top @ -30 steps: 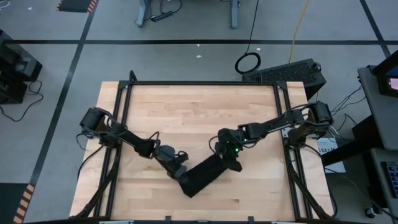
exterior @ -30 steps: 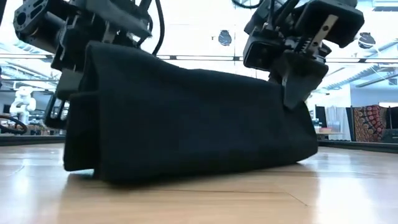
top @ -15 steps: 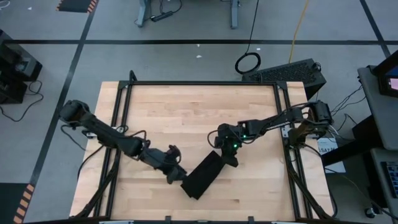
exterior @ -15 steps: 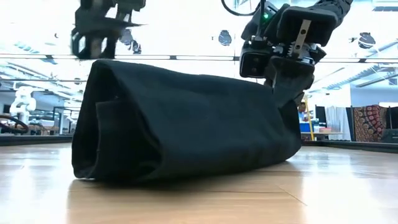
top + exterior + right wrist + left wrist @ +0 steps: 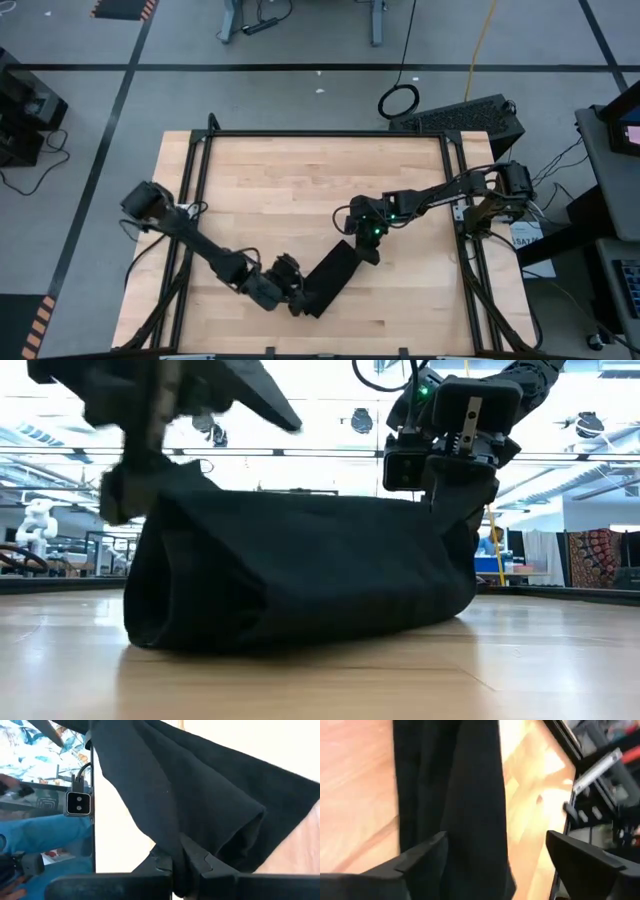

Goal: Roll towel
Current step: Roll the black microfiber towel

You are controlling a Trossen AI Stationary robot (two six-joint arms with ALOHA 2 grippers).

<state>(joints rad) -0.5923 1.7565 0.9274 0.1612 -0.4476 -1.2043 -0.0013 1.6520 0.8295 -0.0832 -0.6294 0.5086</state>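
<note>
The black towel [image 5: 328, 278] lies on the wooden tabletop as a loose roll, slanting from near left to far right; its underside rests on the wood [image 5: 300, 585]. My right gripper [image 5: 368, 245] is shut on its far right end. My left gripper [image 5: 293, 290] stands open at the roll's near left end; in the left wrist view the towel [image 5: 460, 795] runs ahead between the two fingers [image 5: 420, 862]. In the low view that gripper [image 5: 130, 470] is a blur above the roll's left end. My left gripper stands with a finger on either side of the roll's near left end [image 5: 470, 870]; whether a finger touches the cloth I cannot tell. My right gripper pinches bunched cloth at the roll's far right end [image 5: 192, 837] between its two fingers, several layers together. It comes slanting down from the far right. That end is drawn up a little under the fingers [image 5: 460, 510], while the rest of the roll lies on the table.
Black frame rails [image 5: 200, 200] run along the table's left, right and far sides. Bare wood [image 5: 300, 180] stretches between the towel and the far rail. A small camera [image 5: 79, 802] sits on a rail beyond the towel in the right wrist view.
My left gripper has let go of the roll's near left end, swung up and off to the left, then come back toward the near edge beside that end, turning as it went. The freed end has sunk and the roll lies lower and narrower. My right gripper has kept its hold.
</note>
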